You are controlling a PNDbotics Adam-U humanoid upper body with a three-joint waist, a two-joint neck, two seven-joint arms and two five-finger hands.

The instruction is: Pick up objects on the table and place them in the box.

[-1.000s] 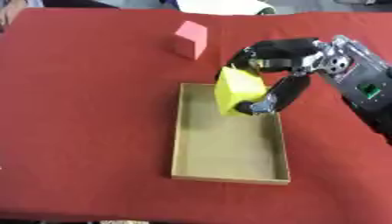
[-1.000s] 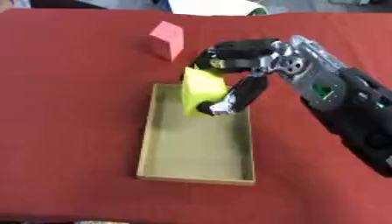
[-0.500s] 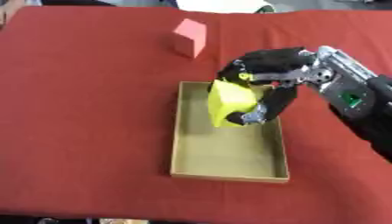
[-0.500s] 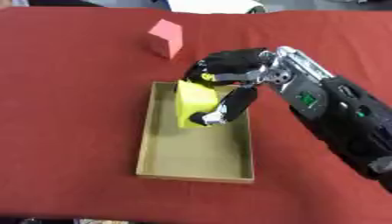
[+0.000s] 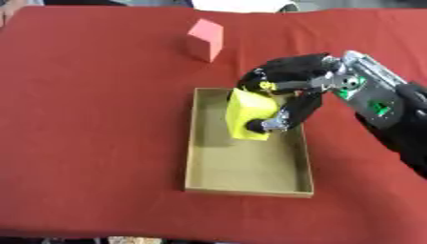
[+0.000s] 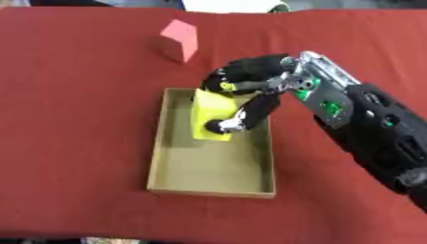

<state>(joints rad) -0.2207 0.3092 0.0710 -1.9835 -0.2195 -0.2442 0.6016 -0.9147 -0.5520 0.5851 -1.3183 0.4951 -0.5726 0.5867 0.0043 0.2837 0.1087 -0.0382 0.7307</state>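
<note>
We see the right hand (image 5: 288, 90) curled around a yellow block (image 5: 249, 114), holding it above the box (image 5: 196, 157) at its far end; a pink block (image 5: 204, 39) sits beyond.

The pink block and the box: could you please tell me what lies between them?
Only bare red tablecloth lies between the pink block and the far rim of the box, as the left eye view shows; the right hand stays off to the right.
</note>
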